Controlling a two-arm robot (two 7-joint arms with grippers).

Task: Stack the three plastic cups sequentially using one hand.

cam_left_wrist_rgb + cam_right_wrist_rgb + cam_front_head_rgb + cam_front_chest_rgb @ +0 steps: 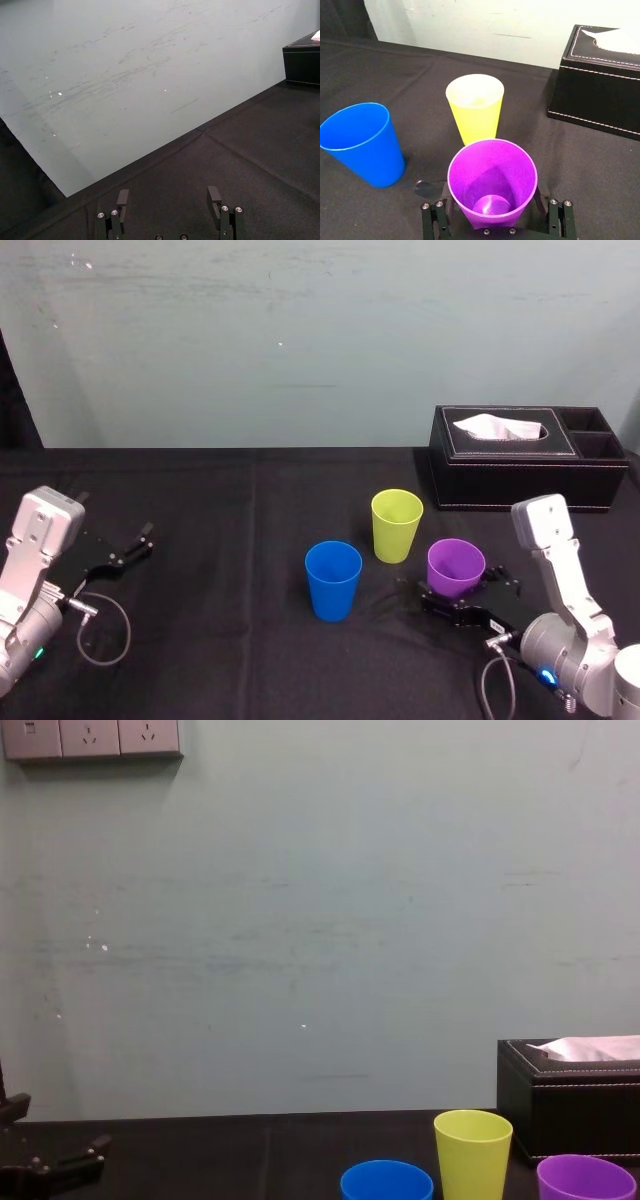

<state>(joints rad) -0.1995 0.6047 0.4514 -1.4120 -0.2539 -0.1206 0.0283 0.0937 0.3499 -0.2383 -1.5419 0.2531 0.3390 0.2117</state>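
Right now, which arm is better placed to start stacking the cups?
Right: the right tool is at the purple cup, with the yellow-green cup and blue cup close by. The left tool rests open, far off to the left.

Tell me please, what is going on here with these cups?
A two-armed robot is stacking cups with one arm. Its right pincer is low on the table at the purple cup, which stands upright; it does not grip it yet. The blue cup and the yellow-green cup stand apart nearby, so nothing is stacked yet. The left pincer rests open at the table's left side, idle. A black tissue box sits behind the cups.
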